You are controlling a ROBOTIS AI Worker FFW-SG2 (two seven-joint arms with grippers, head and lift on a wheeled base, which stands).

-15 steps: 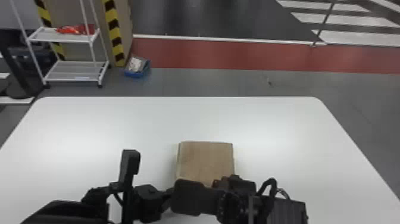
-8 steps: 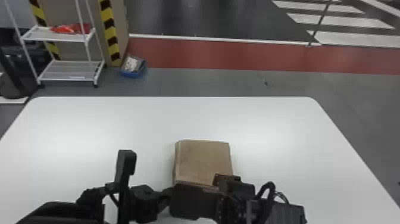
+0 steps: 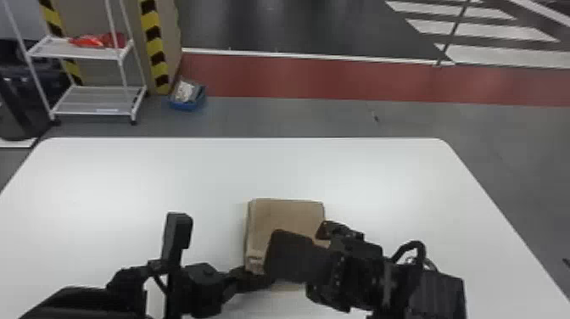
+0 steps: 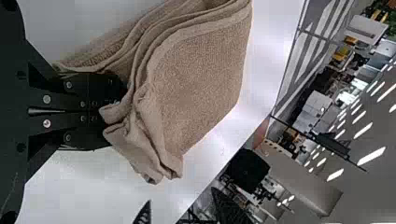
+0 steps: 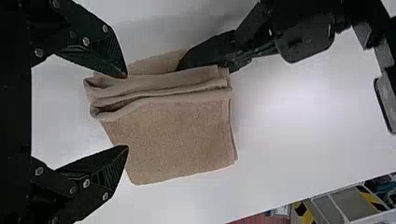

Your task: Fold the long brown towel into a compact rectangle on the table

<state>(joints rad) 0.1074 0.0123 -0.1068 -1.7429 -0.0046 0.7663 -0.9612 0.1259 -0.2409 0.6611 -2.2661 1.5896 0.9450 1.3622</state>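
I see the towel (image 3: 286, 216) folded on the table (image 3: 127, 178), well apart from the far edge. The left gripper (image 3: 254, 279) is pinching its side, the right gripper (image 3: 298, 242) is wide at it.

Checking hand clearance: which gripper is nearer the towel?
Left. The left gripper is shut on the folded towel's near edge; the right gripper is open at its right side, whether touching I can't tell.

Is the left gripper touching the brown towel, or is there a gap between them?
Touching. The left wrist view shows it: the left gripper has its fingers closed on folded layers of the brown towel.
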